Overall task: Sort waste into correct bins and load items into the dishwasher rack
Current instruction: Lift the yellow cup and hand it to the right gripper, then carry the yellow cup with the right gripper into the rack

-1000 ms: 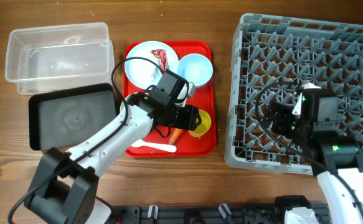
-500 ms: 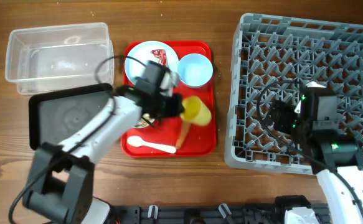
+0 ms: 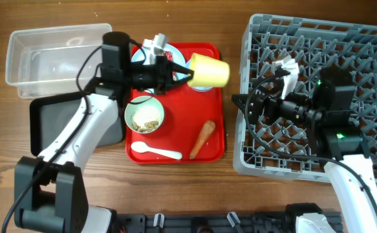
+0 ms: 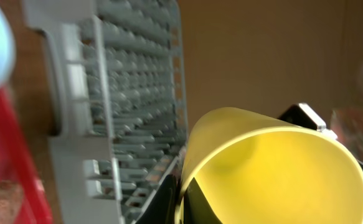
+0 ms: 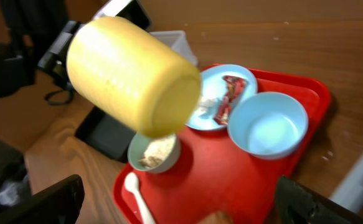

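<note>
My left gripper (image 3: 187, 74) is shut on the rim of the small yellow cup (image 3: 209, 71), which hangs on its side above the red tray (image 3: 217, 126). In the left wrist view one finger sits inside the cup (image 4: 274, 168) and one outside. The right gripper (image 3: 240, 103) stands open at the left edge of the grey dishwasher rack (image 3: 343, 45), facing the tray. On the tray lie the green bowl (image 3: 145, 115) with crumbs, the orange carrot (image 3: 202, 139), the white spoon (image 3: 154, 151), the blue bowl (image 5: 268, 127), and the plate (image 5: 200, 112) with the red wrapper (image 5: 225, 106).
The clear tub (image 3: 59, 58) stands at the far left, with the black tray (image 3: 62, 123) in front of it and partly under my left arm. A strip of bare wood separates the red tray from the rack.
My left gripper closed on the yellow cup, lifted it off the tray's front and carried it up to the tray's back right. The right gripper swung left to the rack's edge.
</note>
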Controlling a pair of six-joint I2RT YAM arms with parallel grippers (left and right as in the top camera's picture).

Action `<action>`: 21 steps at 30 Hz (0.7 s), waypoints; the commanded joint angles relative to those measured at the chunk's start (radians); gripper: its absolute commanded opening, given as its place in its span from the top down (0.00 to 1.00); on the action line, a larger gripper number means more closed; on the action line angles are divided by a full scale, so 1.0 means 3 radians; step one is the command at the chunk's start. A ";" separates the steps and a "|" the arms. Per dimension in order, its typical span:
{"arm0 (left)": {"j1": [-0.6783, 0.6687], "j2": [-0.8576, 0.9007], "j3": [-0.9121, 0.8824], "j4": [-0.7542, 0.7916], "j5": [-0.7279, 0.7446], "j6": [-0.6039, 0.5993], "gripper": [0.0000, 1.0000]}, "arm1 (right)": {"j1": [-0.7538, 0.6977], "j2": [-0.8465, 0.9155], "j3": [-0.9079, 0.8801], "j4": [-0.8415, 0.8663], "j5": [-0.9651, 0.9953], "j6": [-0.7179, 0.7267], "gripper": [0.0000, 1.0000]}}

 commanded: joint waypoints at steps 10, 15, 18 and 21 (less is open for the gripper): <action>-0.0558 -0.0061 0.0043 0.0384 0.0179 -0.0539 0.96 | 0.0011 0.0192 0.0064 0.0487 -0.1021 -0.0134 0.14; -0.0558 -0.0061 0.0043 0.0384 0.0179 -0.0542 0.96 | 0.0011 0.0192 0.0064 0.0483 -0.1021 -0.0131 0.40; -0.0557 -0.0061 0.0043 0.0384 0.0179 -0.0543 0.96 | 0.0011 0.0192 0.0064 0.0470 -0.1020 -0.0130 0.39; -0.0557 -0.0061 0.0043 0.0384 0.0179 -0.0542 0.96 | 0.0011 0.0192 0.0064 0.0456 -0.1020 -0.0131 0.40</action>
